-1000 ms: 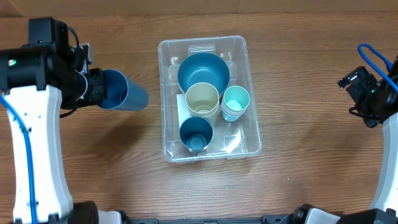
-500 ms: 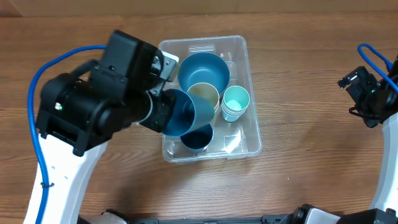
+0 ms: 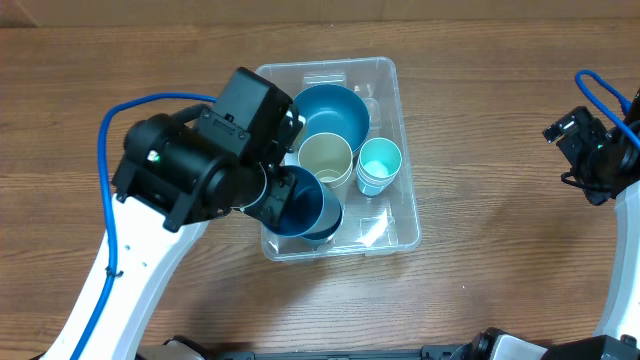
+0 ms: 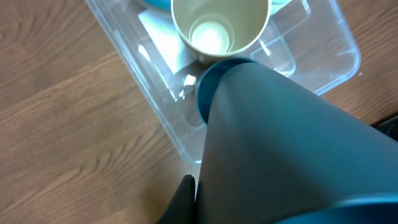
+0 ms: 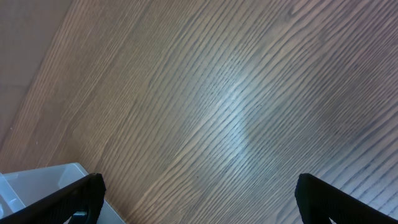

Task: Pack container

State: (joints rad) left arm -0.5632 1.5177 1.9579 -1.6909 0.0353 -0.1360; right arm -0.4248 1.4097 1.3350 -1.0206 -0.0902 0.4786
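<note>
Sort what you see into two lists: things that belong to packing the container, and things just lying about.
Belongs to the job: container, held blue cup, blue cup inside, blue bowl, cream cup, teal cup.
Not part of it: table; right gripper, open and idle.

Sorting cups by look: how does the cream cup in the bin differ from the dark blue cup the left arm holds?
The cream cup stands upright in the container; the dark blue cup is tilted. The cream cup sits free; the dark blue cup is gripped by the left end effector. Both look empty.
</note>
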